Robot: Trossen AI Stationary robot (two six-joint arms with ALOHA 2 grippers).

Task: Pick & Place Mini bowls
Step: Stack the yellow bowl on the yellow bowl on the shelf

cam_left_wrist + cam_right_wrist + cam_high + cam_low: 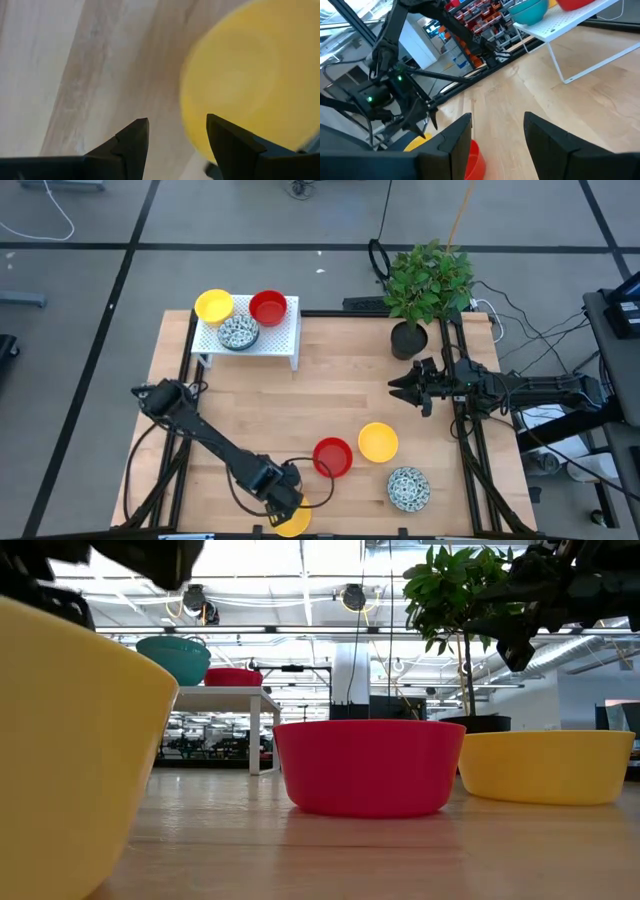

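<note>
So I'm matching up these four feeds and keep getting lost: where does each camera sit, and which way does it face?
High view: overhead, straight down on the table, both arms showing.
Low view: at tabletop height, looking across the red bowl; dark arm parts hang in from above.
Left wrist view: down past the open left gripper at a yellow bowl.
Right wrist view: past the open right gripper toward the left arm.
Shared: the white rack shows from overhead and from the right wrist.

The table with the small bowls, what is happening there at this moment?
The left gripper is low at the near edge of the table, jaws open over a yellow bowl that it does not hold. The right gripper waits open near the plant pot. A red bowl, another yellow bowl and a speckled bowl lie loose; three bowls sit on the white rack.
</note>
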